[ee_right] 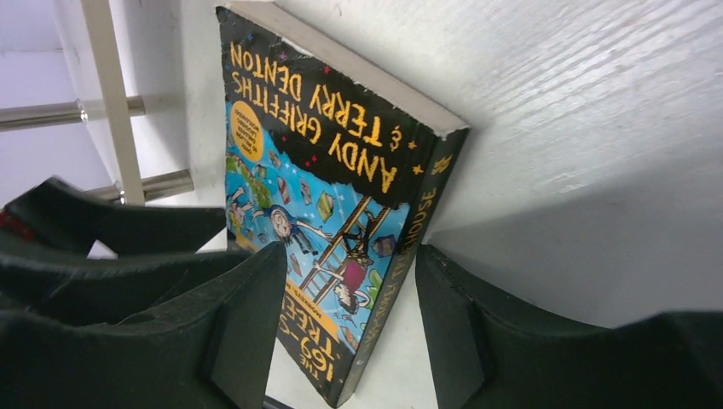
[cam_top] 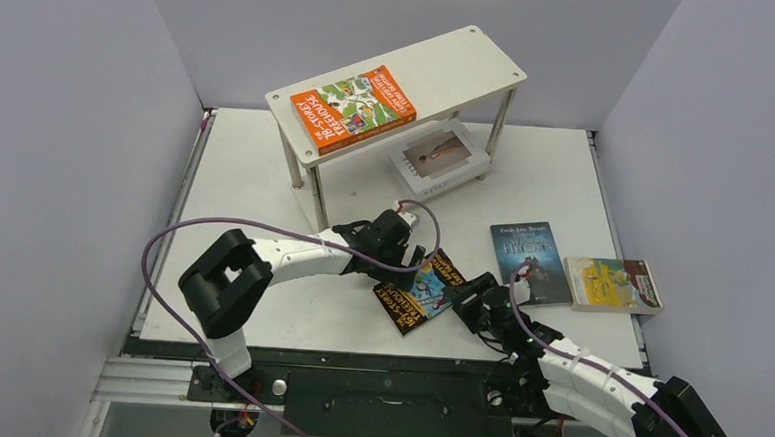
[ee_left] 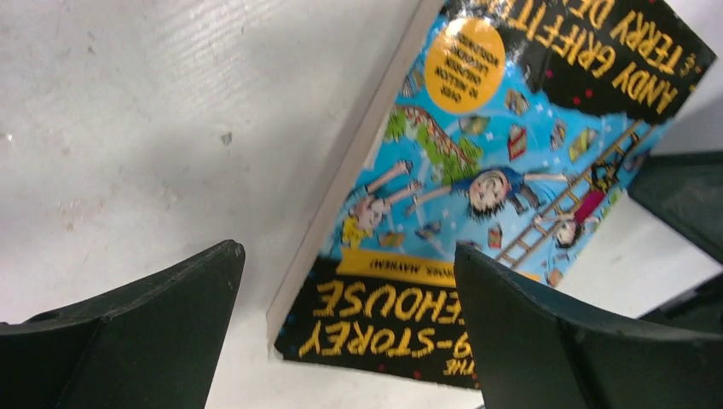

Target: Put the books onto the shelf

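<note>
Jaws spread, our left gripper (ee_left: 345, 249) and right gripper (ee_right: 349, 250) straddle the glossy black-blue-yellow comic paperback (cam_top: 422, 293); two of five shelved

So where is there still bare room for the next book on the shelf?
The shelf top is bare right of the orange book. Underneath, the white book lies at the right end. On the table it is crowded around the comic book, between the left claw and right claw.
</note>
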Available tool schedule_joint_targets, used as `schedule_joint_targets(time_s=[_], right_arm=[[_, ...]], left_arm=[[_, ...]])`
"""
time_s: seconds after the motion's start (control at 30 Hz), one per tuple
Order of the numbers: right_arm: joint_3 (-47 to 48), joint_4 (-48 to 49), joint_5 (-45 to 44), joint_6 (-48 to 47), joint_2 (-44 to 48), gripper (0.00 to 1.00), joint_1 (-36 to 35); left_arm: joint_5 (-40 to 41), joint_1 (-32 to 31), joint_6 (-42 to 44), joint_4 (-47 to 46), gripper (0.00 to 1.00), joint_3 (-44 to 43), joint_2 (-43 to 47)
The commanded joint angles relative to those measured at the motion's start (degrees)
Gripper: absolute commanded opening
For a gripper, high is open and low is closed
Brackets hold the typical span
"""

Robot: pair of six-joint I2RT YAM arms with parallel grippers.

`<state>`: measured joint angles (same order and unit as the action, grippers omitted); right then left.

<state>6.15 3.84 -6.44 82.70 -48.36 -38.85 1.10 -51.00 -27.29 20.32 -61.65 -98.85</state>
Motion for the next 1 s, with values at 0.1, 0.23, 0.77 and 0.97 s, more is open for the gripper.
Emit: schedule_joint_targets(time_s=[0.1,0.23,0.77,0.97], right_arm=[[-2.2,8.21,1.21,0.83,-4.87,0.54,-0.91],[-3.84,16.68,2.21,1.16,-7.45,0.54,-0.92],[-4.08,21.32,3.32,0.86,-12.39,0.53,-0.9],[-5.76,17.49,3.22,-0.32,-7.42,0.54,0.38]], left_arm=[[-5.64,0.25,1.15,-6.65,0.91,-5.25,-6.15],[-10.89,0.2,0.07,-9.05,0.86,-4.57,-7.26],[-17.56,0.25,-5.97,-10.61,0.0,-4.17,-4.23],[-28.16,3.76,-11.41,-17.85,0.0,0.6,-1.25]])
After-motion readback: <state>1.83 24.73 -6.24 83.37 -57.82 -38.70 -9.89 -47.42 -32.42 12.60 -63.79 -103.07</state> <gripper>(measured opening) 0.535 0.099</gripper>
